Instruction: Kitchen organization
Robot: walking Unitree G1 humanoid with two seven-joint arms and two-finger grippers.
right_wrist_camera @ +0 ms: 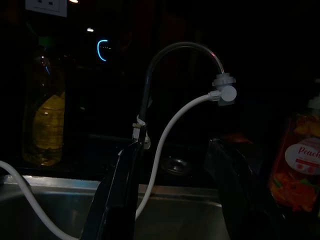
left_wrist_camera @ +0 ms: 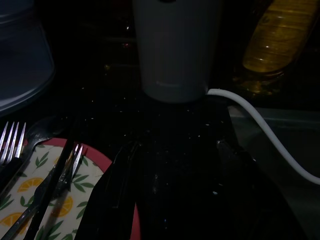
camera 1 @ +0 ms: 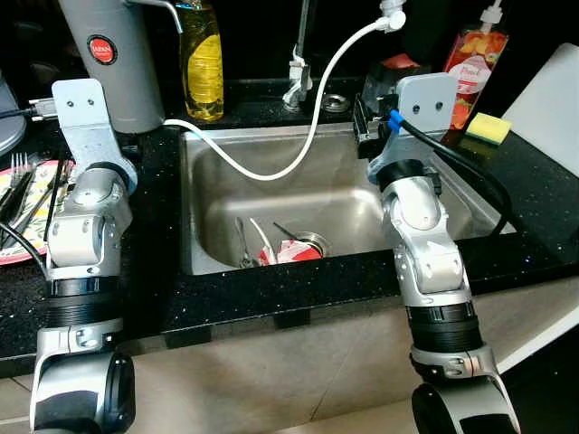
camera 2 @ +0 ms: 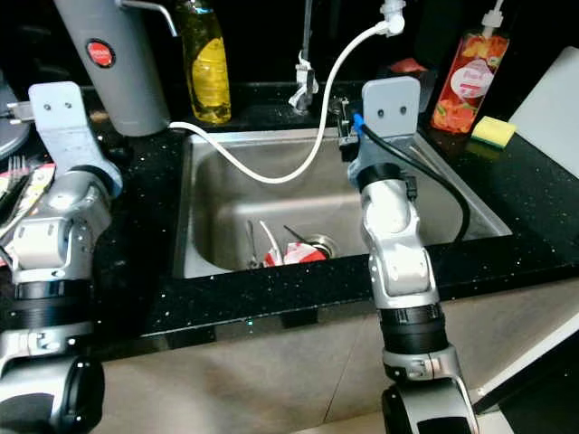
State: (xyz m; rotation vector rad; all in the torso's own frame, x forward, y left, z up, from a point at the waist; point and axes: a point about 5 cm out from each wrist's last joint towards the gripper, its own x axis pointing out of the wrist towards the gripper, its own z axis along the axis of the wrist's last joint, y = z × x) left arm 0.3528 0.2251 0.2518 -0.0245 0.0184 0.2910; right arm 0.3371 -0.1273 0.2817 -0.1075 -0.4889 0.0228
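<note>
A steel sink point(camera 1: 362, 199) holds several utensils point(camera 1: 244, 242) and a red-and-white wrapper point(camera 1: 294, 253) by the drain. A lemon-patterned plate point(camera 1: 27, 221) with forks point(left_wrist_camera: 12, 145) and dark utensils lies on the black counter left of the sink. My left gripper point(left_wrist_camera: 180, 195) hovers open over the counter beside that plate, pointing at a grey flask point(camera 1: 113, 54). My right gripper point(right_wrist_camera: 175, 200) is open above the sink's right rear edge. It faces the faucet point(right_wrist_camera: 150, 85) and its white hose point(camera 1: 298, 154), holding nothing.
A yellow dish-soap bottle point(camera 1: 201, 59) stands behind the sink's left corner. A peach soap bottle point(camera 1: 475, 63), a yellow sponge point(camera 1: 488, 127) and a white board point(camera 1: 552, 99) are at the right rear. The hose loops across the sink.
</note>
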